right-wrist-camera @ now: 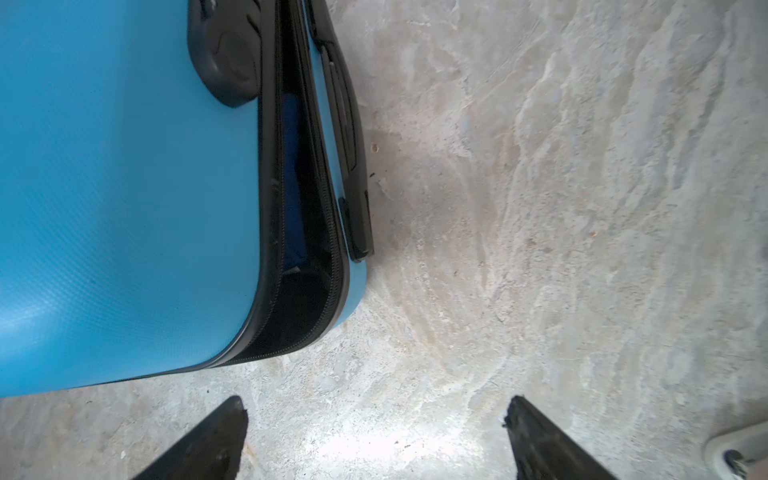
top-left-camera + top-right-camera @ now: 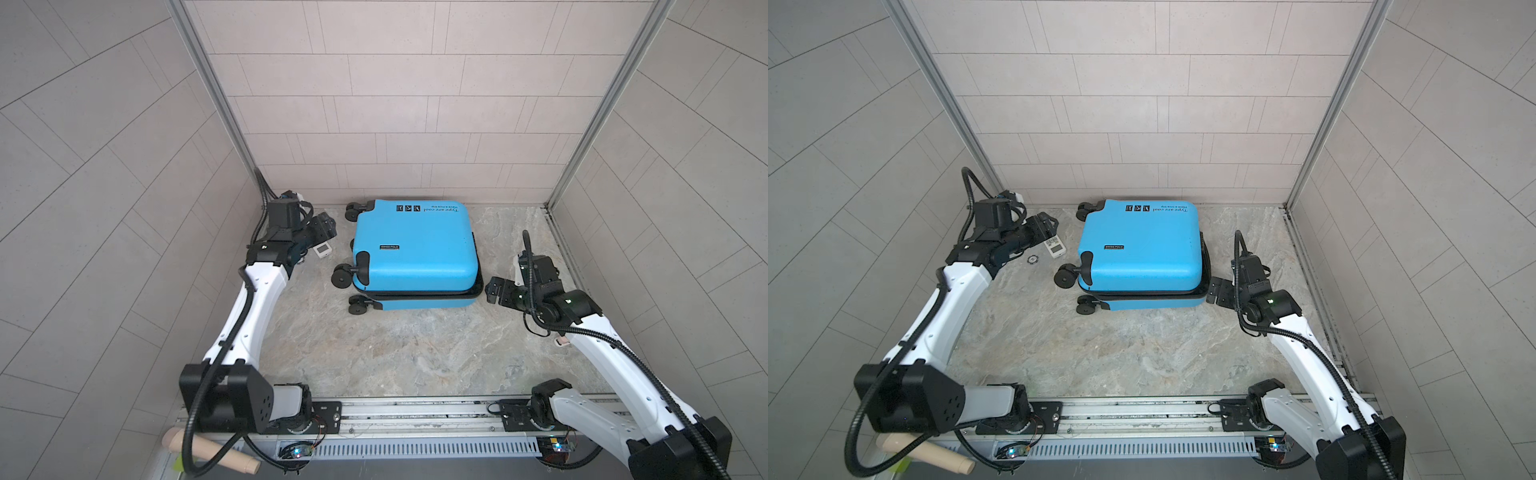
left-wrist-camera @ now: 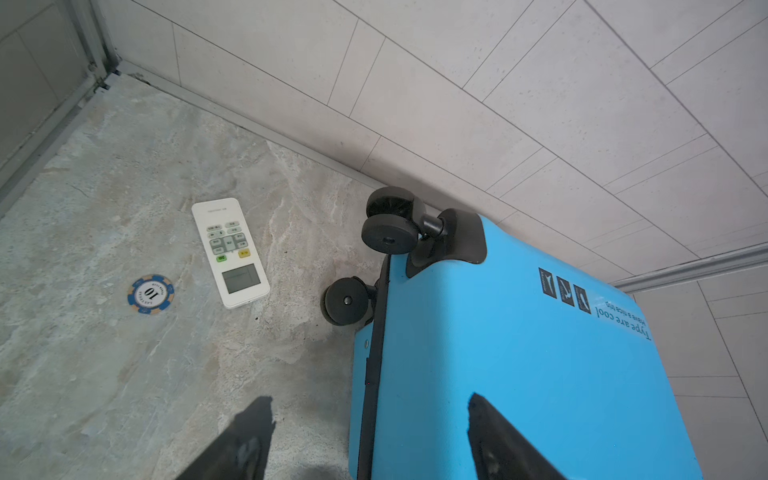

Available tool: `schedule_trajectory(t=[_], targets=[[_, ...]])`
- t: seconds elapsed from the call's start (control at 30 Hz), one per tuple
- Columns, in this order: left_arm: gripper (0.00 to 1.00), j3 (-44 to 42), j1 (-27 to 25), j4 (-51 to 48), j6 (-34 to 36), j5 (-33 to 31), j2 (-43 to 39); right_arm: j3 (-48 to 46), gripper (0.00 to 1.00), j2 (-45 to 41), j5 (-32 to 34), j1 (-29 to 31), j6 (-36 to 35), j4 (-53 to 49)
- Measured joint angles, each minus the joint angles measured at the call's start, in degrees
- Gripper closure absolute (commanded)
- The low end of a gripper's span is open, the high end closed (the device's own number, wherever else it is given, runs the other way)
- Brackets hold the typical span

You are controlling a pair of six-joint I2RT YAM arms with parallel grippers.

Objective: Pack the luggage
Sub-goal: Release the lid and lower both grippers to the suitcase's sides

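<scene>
Right gripper [image 2: 496, 291]: right of centre, jaws apart over the bare surface [image 2: 395, 353], just beside the luggage's near right corner.
Luggage [image 2: 415, 249]: centre of frame, lying flat, wheels to the left, lid down, zipper gaping.
Chip [image 3: 150, 294], remote [image 3: 230, 253]: left of the wheels.
Left gripper [image 2: 326, 226]: centre left, jaws apart, holding nothing.

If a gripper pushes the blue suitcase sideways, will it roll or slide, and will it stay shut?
The suitcase lies flat on its shell, wheels sticking out sideways, so it would probably slide, not roll. The zipper band gapes, so it is likely unzipped there and may come open when pushed.
</scene>
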Motion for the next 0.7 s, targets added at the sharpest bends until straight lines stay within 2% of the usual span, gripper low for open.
schedule_trajectory(t=[0.17, 0.37, 0.43, 0.57, 0.7], targets=[[0.35, 0.61, 0.22, 1.05, -0.02, 1.44, 6.14, 0.74, 0.06, 0.96, -3.17, 0.0, -0.94, -0.42], [0.4, -2.19, 0.04, 2.16, -0.57, 3.43, 10.6, -2.69, 0.09, 2.32, -6.6, 0.0, -1.33, 0.79], [0.41, -4.17, -0.28, 2.16, -0.57, 3.82, 10.69, -4.94, 0.12, 3.02, -7.45, 0.0, -1.31, 1.18], [0.43, -7.82, -1.22, 2.19, -0.31, 4.31, 10.67, -9.09, 0.25, 3.19, -8.39, 0.0, -1.18, 2.38], [0.44, -10.8, -4.39, 3.56, 1.53, 4.15, 10.36, -11.37, 0.27, 4.5, -8.52, -0.76, -0.87, 4.94]])
